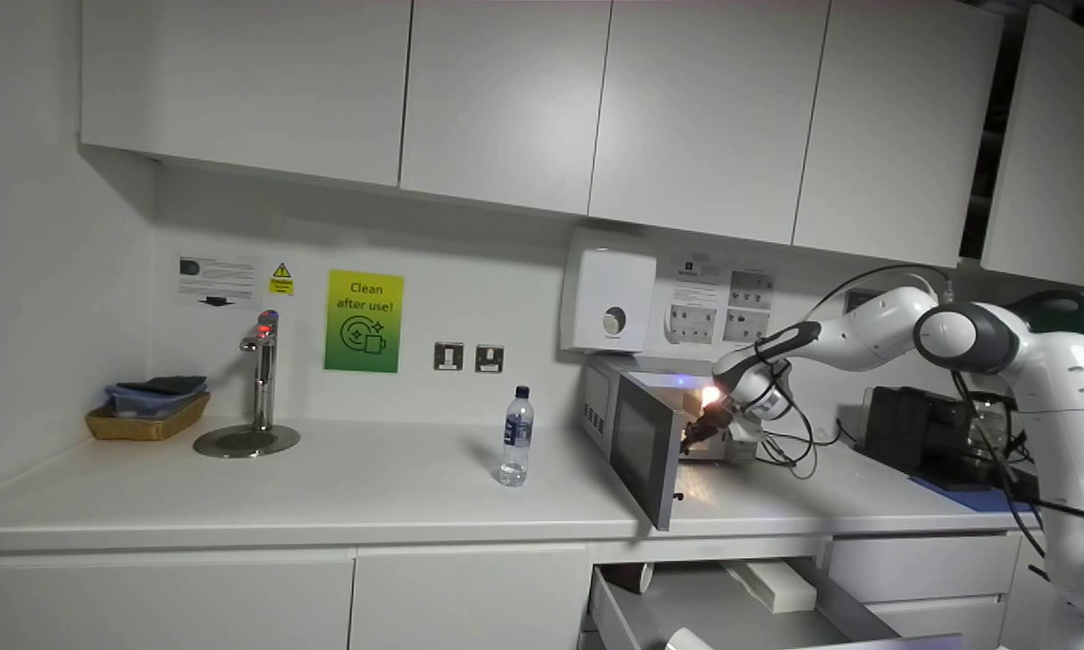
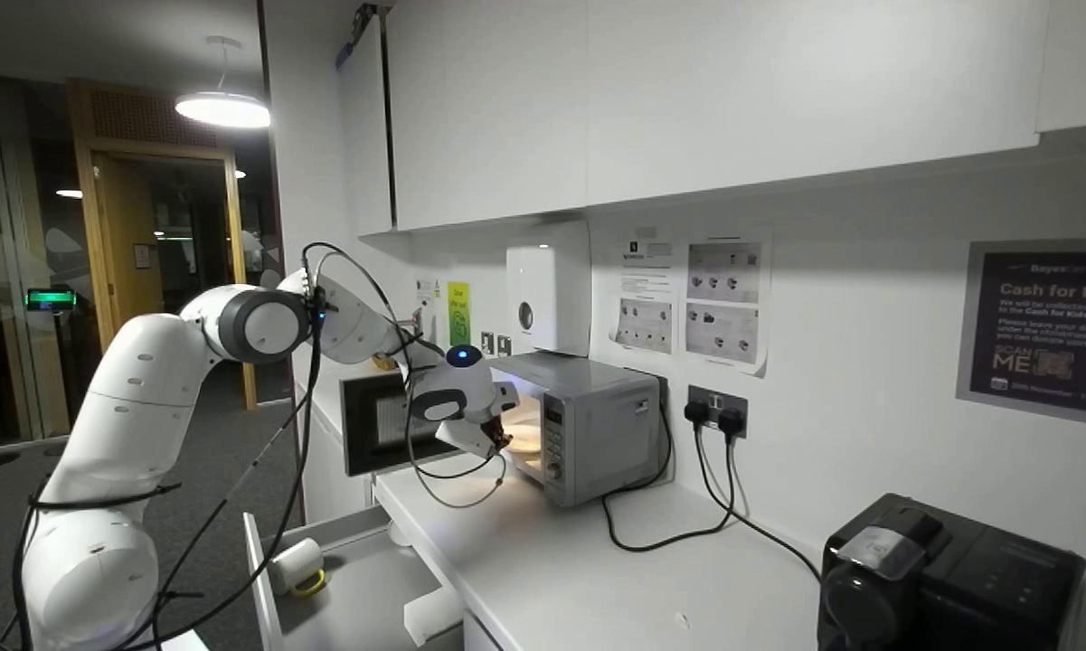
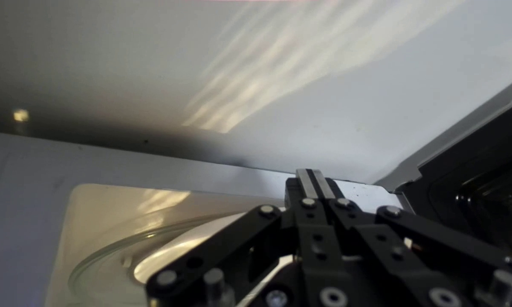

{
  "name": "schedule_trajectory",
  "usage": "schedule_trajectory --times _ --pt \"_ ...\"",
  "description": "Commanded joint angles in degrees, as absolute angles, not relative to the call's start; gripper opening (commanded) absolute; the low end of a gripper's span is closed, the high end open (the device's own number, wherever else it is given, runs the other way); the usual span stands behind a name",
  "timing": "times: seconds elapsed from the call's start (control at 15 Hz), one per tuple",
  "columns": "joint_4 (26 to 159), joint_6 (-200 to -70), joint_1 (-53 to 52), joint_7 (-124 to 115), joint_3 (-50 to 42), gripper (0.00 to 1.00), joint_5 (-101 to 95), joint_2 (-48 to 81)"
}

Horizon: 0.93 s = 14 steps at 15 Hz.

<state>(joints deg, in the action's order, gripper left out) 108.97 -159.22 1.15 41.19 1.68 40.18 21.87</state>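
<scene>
The gripper (image 2: 504, 440) is held at the mouth of the microwave (image 2: 615, 434), toward nine o'clock from its body in an exterior view. Its fingertips (image 3: 305, 184) are pressed together, with nothing seen between them, perhaps so that a slim point is offered in a tight space. In the wrist view, the glass turntable (image 3: 105, 255) is found at about eight o'clock from the fingertips, with what seems a pale plate (image 3: 183, 248) laid on it. The door (image 1: 645, 447) is swung wide, toward eight o'clock from the lit inside in an exterior view, presumably so that the opening is left free for the arm (image 2: 140, 407). In an exterior view, at eight o'clock from the microwave, a mug (image 2: 296, 563) is laid on its side in the pulled-out drawer (image 2: 362, 583), perhaps for want of height.

Most of the plate is covered by the gripper in the wrist view, and whether anything is touched cannot be told. The dark frame (image 3: 481, 179) at three o'clock there is the microwave's open door. The arm's base is cut off in both exterior views.
</scene>
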Motion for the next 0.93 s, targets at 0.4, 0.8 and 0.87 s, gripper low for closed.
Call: schedule_trajectory --times 0.4,0.8,0.87 --pt "106.8 -169.5 1.5 45.4 3.8 0.0 40.7 24.6" --pt "106.5 -174.3 2.3 48.0 5.2 0.0 41.1 25.4" --pt "106.5 -174.8 2.4 48.3 5.4 0.0 41.2 25.5"
